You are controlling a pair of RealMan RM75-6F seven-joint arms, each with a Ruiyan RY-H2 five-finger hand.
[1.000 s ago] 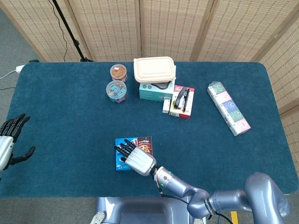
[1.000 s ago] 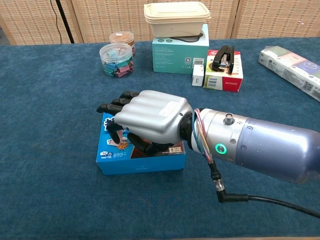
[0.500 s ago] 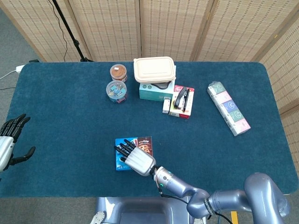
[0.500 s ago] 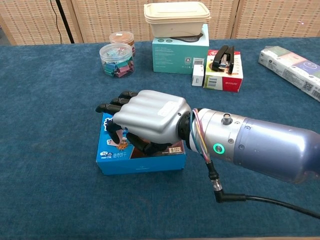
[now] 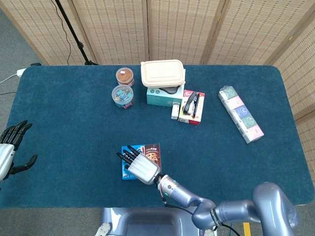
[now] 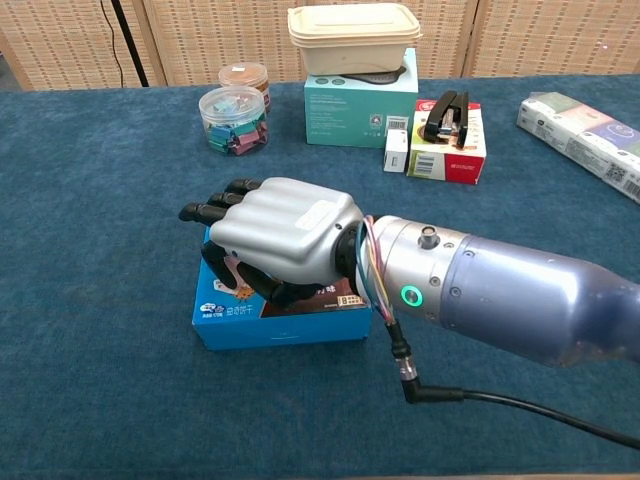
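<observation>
While your right arm (image 6: 500, 300) stretches in from the near edge of the blue table (image 5: 64, 123), your right hand (image 6: 275, 240) sits over the blue snack box (image 6: 285, 322), which lies flat near the front of the table, a little left of centre. Its dark fingers (image 6: 205, 212) reach past the box's far left corner, and the thumb curls down onto the printed top; whether the hand truly grips the box or only rests on it cannot be told.

At the back stands a teal box (image 6: 360, 105) with a cream lidded container (image 6: 352, 25) stacked on it. Well apart to the right lies a long pack of tissues (image 5: 240, 114). Just beside the teal box is a red-and-white box (image 6: 450, 142) carrying a black stapler (image 6: 445, 112). To the left stand two round jars (image 6: 233, 120).

Your left hand (image 5: 11, 147) hangs off the table's left edge, fingers spread wide, holding nothing.
</observation>
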